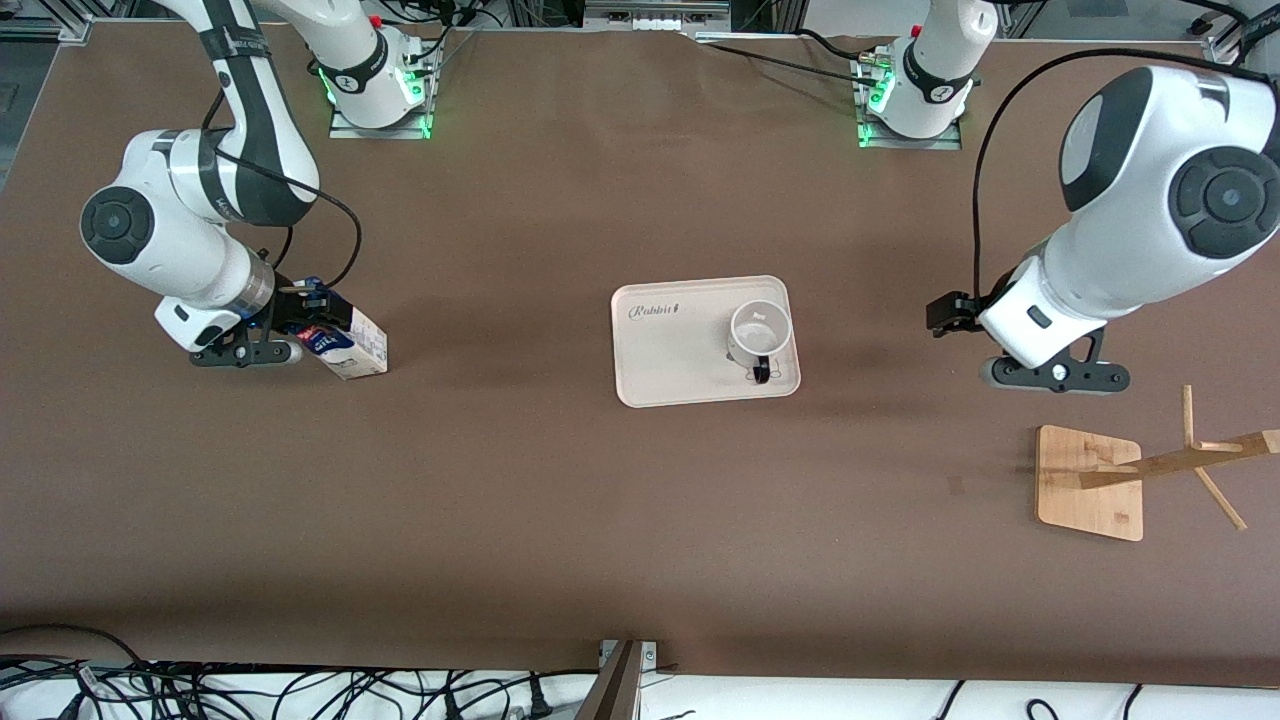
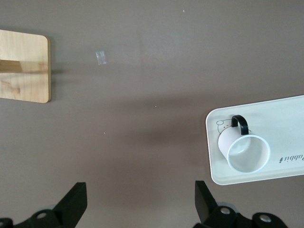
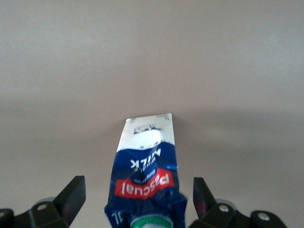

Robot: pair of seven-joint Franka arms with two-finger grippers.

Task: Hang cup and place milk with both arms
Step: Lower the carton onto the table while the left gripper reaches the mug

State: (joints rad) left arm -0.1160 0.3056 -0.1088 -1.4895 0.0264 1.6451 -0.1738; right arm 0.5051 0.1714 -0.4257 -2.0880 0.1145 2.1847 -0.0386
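Blue-red-white milk (image 3: 145, 183), white cup (image 1: 759, 333) black handle, cream tray (image 1: 670, 345)

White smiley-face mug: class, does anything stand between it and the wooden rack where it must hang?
Nothing visible does. The white mug sits on the cream tray; only bare brown table separates it from the wooden rack.

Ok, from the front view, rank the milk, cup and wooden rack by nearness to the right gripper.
1. The milk, between the open right gripper fingers.
2. The cup, on the tray mid-table.
3. The wooden rack, at the left arm's end.
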